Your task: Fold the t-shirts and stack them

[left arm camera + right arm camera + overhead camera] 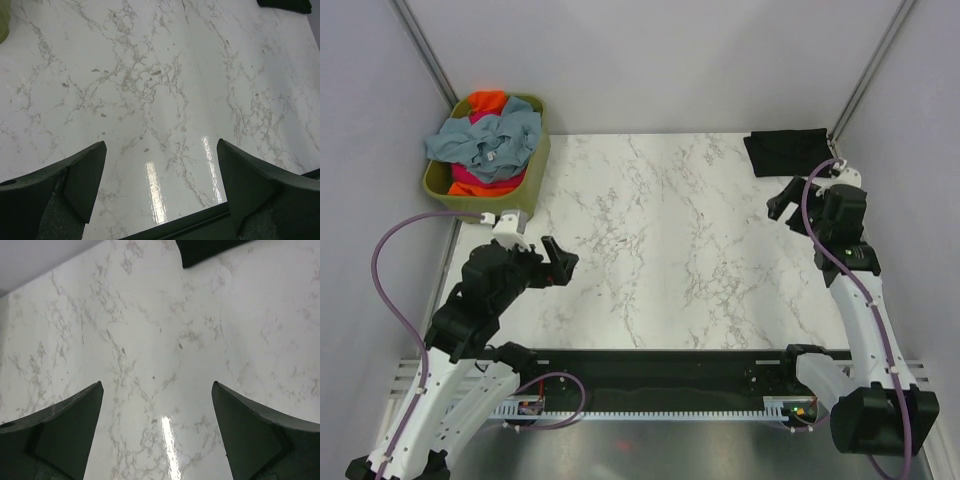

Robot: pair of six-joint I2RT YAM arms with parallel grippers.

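- Left fingers (pixel 75 175) are hovering spread above desk (pixel 670 240).
- Right fingers (pixel 250 430) are hovering spread near black shirt (pixel 786 150).
- Other shirts (pixel 485 140) are sitting in basket (pixel 541 150).

Your bench (pixel 660 240) is white, veined grey. At ten o'clock your olive-green basket (pixel 536 170) shows a grey-blue t-shirt (pixel 485 140), orange t-shirt (pixel 487 100) and magenta-pink t-shirt (pixel 470 178); at one o'clock, a black t-shirt (pixel 788 150).

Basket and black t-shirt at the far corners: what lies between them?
Nothing: the top external view shows only bare marble table between the basket and the black t-shirt.
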